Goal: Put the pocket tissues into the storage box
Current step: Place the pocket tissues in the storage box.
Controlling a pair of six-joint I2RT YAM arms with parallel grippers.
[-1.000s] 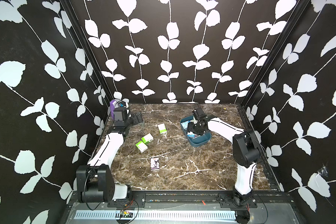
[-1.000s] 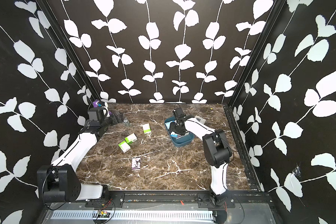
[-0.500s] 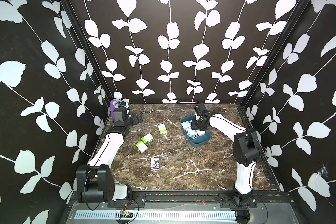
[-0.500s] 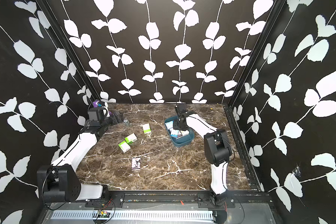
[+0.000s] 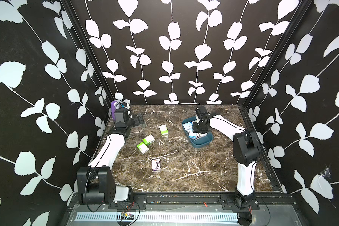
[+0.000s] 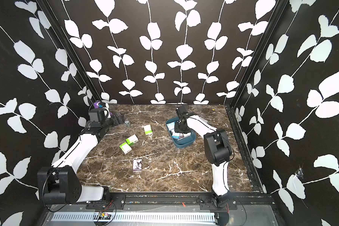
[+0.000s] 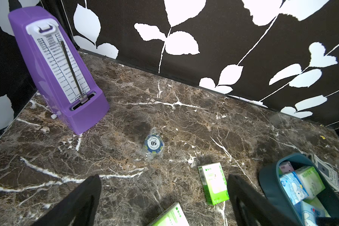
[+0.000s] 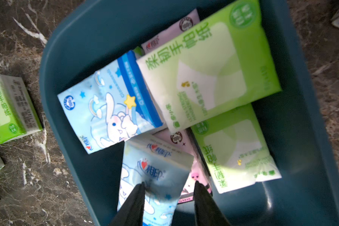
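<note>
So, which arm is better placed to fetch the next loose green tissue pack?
Left, probably: the left gripper, open, hovers close to the green-and-white rectangular pack; the right gripper is over the dark teal plastic storage box.

The table (image 5: pixel 184 172) looked like polished brown marble with white veins. At its one o'clock, the box (image 8: pixel 301 137) was smooth teal plastic with a soft sheen; the blue tissue pack (image 8: pixel 155 172) wore thin, glossy, creased film. At eleven o'clock, the metronome (image 7: pixel 53 64) was glossy purple plastic with a slim metal rod (image 7: pixel 72 70). The walls (image 5: pixel 164 49) were matt black.
</note>
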